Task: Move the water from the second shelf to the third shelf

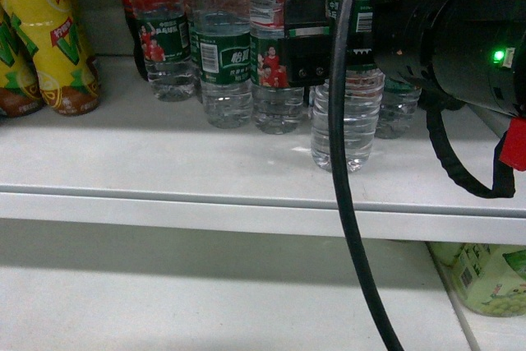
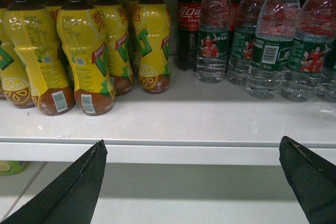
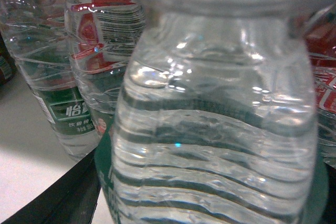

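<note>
Right gripper (image 1: 349, 59) clamped on water (image 1: 348, 121) near shelf (image 1: 164, 170) front edge, left gripper (image 2: 191, 182) spread wide, move still undone.

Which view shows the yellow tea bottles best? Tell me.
Left wrist view: the yellow tea bottles stand in full rows, caps to bases. Head view catches only two at its left edge; right wrist view shows none.

The right arm (image 1: 460, 34) is showing as a bulky matte black housing, with a small green light (image 1: 498, 56) glowing on its side. A red part (image 1: 514, 144) is peeking out just below that light. A thick smooth black cable (image 1: 341, 162) is hanging in front of the housing, and a ribbed black hose (image 1: 450, 166) is looping beneath it. The left gripper's fingers (image 2: 68, 192) are looking like dark, tapering wedges.
</note>
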